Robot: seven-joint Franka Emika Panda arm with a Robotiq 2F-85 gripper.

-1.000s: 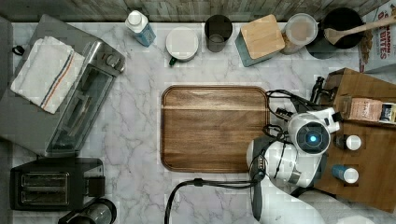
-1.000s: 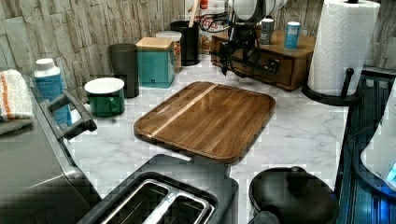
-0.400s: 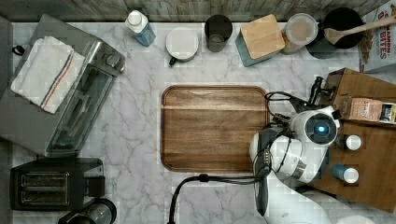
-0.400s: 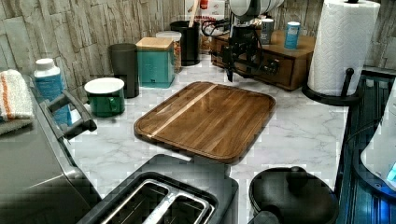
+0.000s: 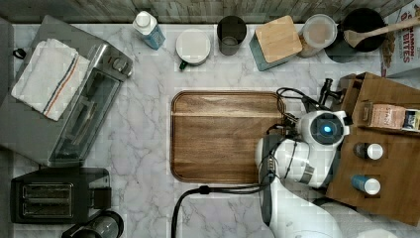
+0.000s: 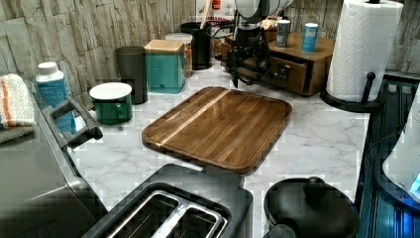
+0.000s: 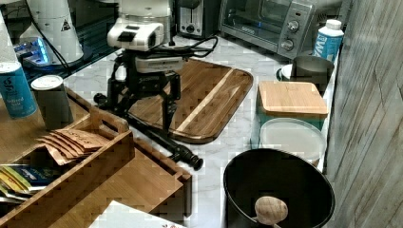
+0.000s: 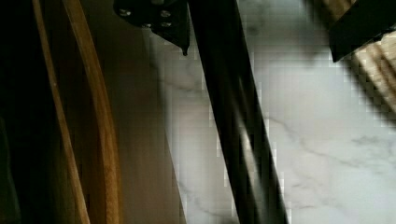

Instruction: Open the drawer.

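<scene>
Large brown wooden countertop box sits at the top view's right, beside the flat rounded wooden cutting board. Brown wooden drawer is set in its front, facing the board. Long black metal bar handle runs along that front on two mounts. Black two-fingered gripper is held above the bar, fingers spread, one either side, nothing pinched yet. Judgement: fingers should stay astride the bar and keep drawing it straight toward the board.
</scene>
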